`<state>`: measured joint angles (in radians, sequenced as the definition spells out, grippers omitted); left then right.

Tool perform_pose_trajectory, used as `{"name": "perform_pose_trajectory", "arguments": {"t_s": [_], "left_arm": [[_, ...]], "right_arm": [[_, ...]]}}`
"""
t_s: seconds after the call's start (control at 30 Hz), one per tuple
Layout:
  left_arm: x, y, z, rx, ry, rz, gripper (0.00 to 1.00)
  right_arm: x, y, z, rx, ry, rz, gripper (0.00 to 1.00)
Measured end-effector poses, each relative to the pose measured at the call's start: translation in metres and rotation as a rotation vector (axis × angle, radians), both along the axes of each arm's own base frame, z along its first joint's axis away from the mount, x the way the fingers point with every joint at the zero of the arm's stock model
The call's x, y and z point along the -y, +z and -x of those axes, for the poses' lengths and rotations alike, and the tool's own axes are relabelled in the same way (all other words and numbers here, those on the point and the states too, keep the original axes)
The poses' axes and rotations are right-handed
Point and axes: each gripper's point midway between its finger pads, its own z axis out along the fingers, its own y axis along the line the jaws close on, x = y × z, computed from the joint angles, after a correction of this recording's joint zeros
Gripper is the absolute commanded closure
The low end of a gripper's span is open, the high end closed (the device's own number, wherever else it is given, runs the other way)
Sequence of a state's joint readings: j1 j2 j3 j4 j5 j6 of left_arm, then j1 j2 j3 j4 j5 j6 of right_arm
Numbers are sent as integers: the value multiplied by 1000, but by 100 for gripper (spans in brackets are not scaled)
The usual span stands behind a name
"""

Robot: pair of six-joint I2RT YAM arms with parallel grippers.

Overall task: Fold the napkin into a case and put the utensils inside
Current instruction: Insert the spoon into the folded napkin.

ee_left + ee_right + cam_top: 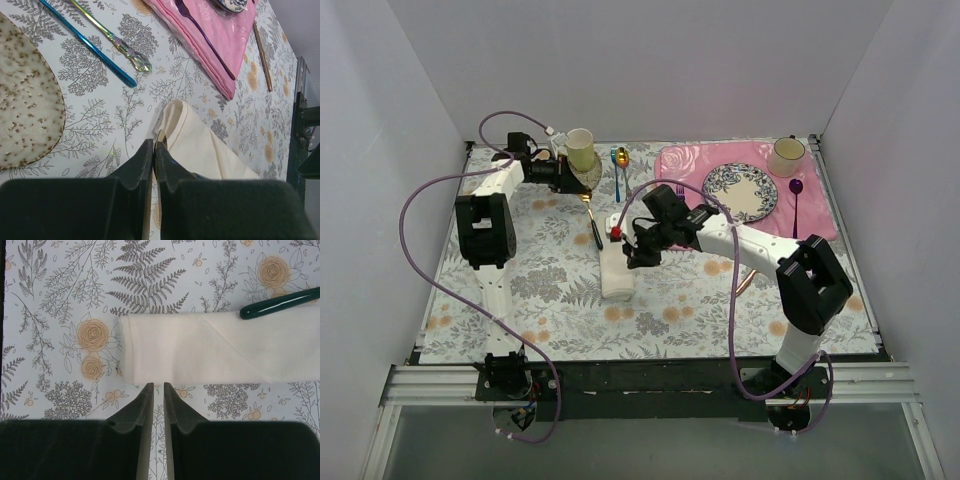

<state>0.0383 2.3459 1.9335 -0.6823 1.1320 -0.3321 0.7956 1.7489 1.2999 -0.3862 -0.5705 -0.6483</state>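
On the fern-printed table [520, 290] the napkin [617, 272] lies folded into a long cream strip between the arms. The right gripper [158, 385] hovers just beside its long edge, jaws narrowed to a slit with nothing between them. The left gripper [156, 142] pinches the spoon [280, 301], whose dark green handle tip touches the napkin's edge.

The left tool [155, 145] hides most of the spoon [160, 134]; the right wrist view crops the napkin [210, 347].
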Motion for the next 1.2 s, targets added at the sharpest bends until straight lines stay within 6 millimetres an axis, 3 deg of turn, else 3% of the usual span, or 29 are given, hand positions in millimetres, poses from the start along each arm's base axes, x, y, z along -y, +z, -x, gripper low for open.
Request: {"name": "perform_pose_trajectory", "arguments": {"t_s": [0.5, 0.9, 1.2], "left_arm": [[5, 2, 5, 8, -31, 19, 100], [18, 0, 10, 13, -68, 29, 100], [36, -27, 23, -50, -111, 31, 100]], "right_arm": [[-19, -26, 28, 57, 149, 28, 82], [-19, -48, 29, 67, 181, 57, 82], [-19, -56, 28, 70, 195, 69, 82]]}}
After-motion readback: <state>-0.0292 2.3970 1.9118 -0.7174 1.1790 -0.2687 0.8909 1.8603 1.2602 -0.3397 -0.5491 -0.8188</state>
